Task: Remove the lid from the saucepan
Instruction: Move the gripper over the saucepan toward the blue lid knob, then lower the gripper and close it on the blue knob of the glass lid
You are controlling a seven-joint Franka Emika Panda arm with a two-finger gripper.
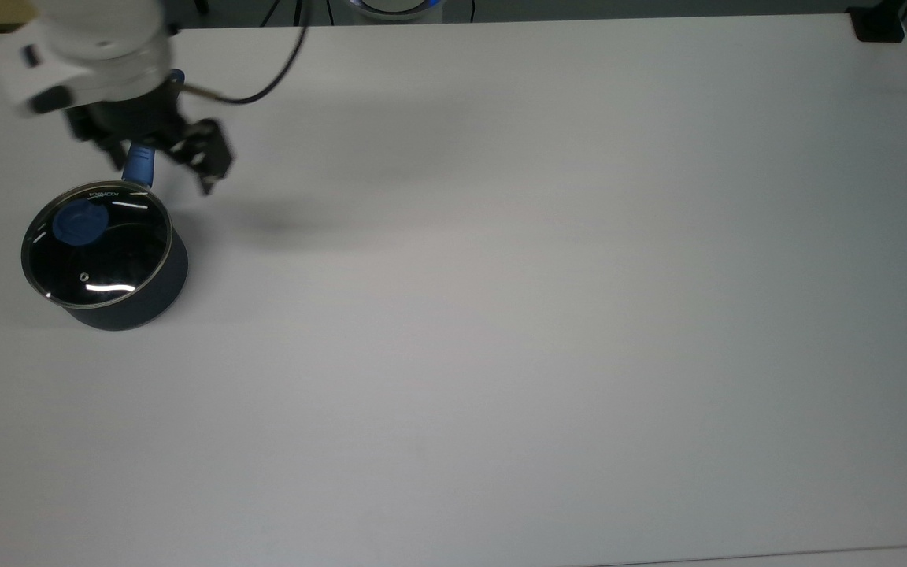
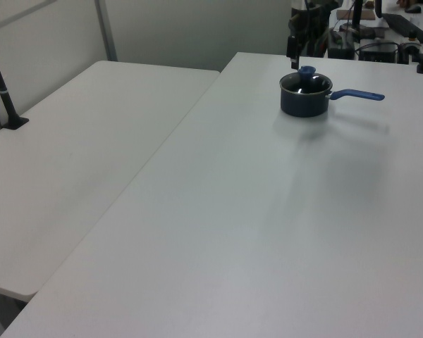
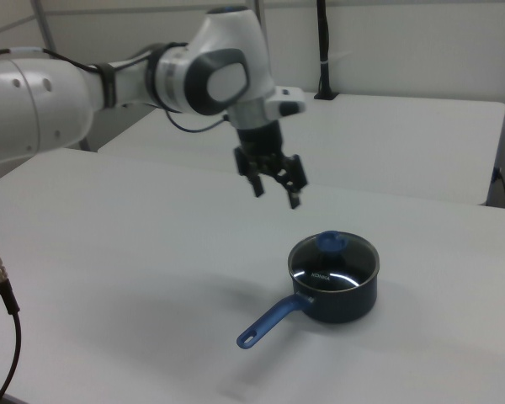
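Observation:
The saucepan (image 1: 119, 311) (image 2: 304, 103) (image 3: 341, 300) is small and dark navy and stands at the top view's left, its long blue handle (image 1: 140, 163) (image 3: 265, 324) pointing toward the top edge. The clear glass lid (image 1: 107, 260) (image 3: 337, 265) with its blue knob (image 1: 78, 224) (image 2: 307, 71) (image 3: 330, 242) sits on the pan. My gripper (image 1: 162, 175) (image 3: 275, 196) hangs open in the air over the handle's root, just beyond the lid's rim in the top view. It holds nothing. In the right view it floats above and left of the pan.
The pan rests on a wide white table (image 1: 501, 315). A second white table (image 2: 70, 162) adjoins it at the left view's left, with a black post (image 2: 3, 88) on it. A black block (image 1: 879, 25) sits at the top view's top right corner. A cable (image 1: 264, 79) trails from the arm.

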